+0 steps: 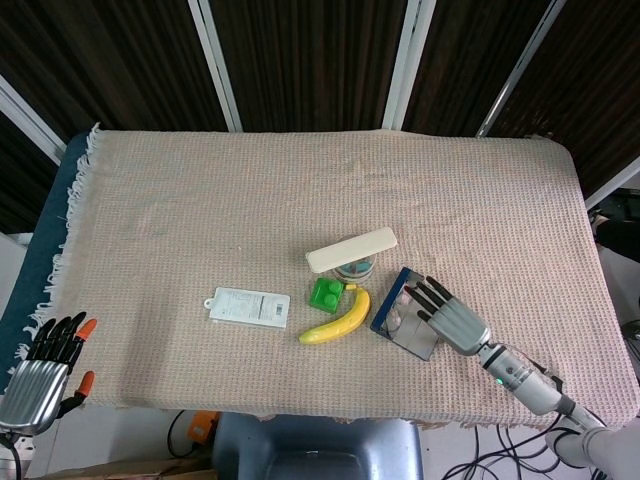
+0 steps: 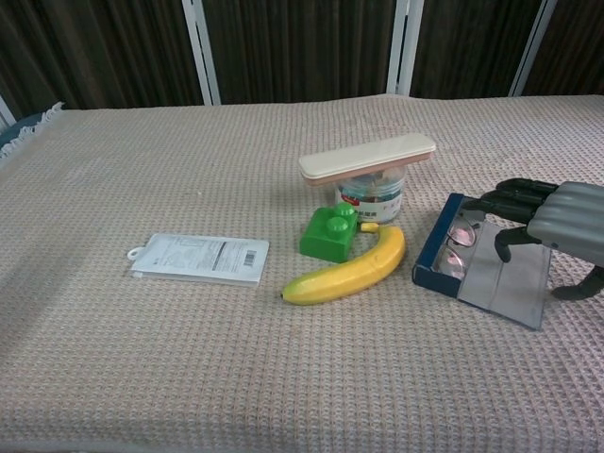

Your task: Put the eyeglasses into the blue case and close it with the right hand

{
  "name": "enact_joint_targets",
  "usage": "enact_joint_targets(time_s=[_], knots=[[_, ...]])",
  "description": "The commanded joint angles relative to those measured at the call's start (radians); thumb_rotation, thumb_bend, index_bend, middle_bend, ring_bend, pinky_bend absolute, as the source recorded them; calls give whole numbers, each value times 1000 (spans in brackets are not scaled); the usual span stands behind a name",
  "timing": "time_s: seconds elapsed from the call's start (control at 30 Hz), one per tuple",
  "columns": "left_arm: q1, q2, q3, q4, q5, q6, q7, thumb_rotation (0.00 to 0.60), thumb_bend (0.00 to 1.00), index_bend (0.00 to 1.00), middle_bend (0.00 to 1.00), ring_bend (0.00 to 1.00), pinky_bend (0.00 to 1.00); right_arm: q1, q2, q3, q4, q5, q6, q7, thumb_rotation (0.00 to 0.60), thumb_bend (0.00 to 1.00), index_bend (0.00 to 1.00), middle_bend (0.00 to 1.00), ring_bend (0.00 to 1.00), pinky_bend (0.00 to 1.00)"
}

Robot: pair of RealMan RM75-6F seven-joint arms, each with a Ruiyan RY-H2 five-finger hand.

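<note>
1. Chest view: the open blue hard-shell eyeglasses case [image 2: 483, 260] lies on the beige waffle-weave tablecloth [image 2: 142, 359], its grey-lined lid flap spread flat toward the near right.
2. The clear-lensed, thin-framed eyeglasses [image 2: 457, 247] sit folded in the case's tray, against the blue wall.
3. The right hand [image 2: 557, 229], with a ribbed grey metal back and black fingers [image 2: 505, 203], hangs over the lid flap. Its fingers are spread and hold nothing, and the tips reach over the tray. I cannot tell whether they touch the case.
4. Left of the case lies a smooth curved yellow banana [image 2: 347, 271], its stem end just beside a green plastic toy block [image 2: 329, 232].
5. Behind the block stands a short round clear jar with a printed label [image 2: 371, 195], and a long cream rounded-edge box [image 2: 367, 157] rests across its top.
6. Well apart to the left lies a flat white printed packet with a hang tab [image 2: 200, 258].
7. Head view: the left hand [image 1: 45, 362] rests off the near left edge of the cloth, with dark fingers and orange tips, loosely apart, holding nothing.
</note>
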Motion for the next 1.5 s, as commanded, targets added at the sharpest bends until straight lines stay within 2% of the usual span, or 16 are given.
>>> enact_joint_targets(time_s=[0.03, 0.13, 0.3, 0.53, 0.8, 1.5], knots=[[1, 0, 0, 0, 0, 1, 1, 600, 424, 0, 0, 0, 21, -1, -10, 4, 7, 4, -1, 0, 600, 252, 553, 36, 0, 0], [1, -1, 0, 0, 0, 2, 2, 600, 424, 0, 0, 0, 20, -2, -21, 6, 16, 5, 0, 2, 600, 279, 566, 42, 0, 0], [1, 0, -1, 0, -1, 1, 1, 600, 424, 0, 0, 0, 20, -4, -33, 15, 26, 12, 3, 6, 600, 439, 594, 54, 0, 0], [1, 1, -1, 0, 0, 3, -2, 600, 425, 0, 0, 0, 20, 3, -35, 25, 19, 18, -3, 0, 600, 571, 621, 64, 0, 0], [4, 3, 1, 1, 4, 9, -9, 600, 424, 0, 0, 0, 21, 9, -29, 32, -2, 18, 4, -16, 600, 628, 637, 67, 0, 0], [9, 7, -2, 3, 4, 21, -21, 600, 424, 0, 0, 0, 21, 36, -28, 64, -58, 35, -13, -58, 600, 650, 641, 74, 0, 0]])
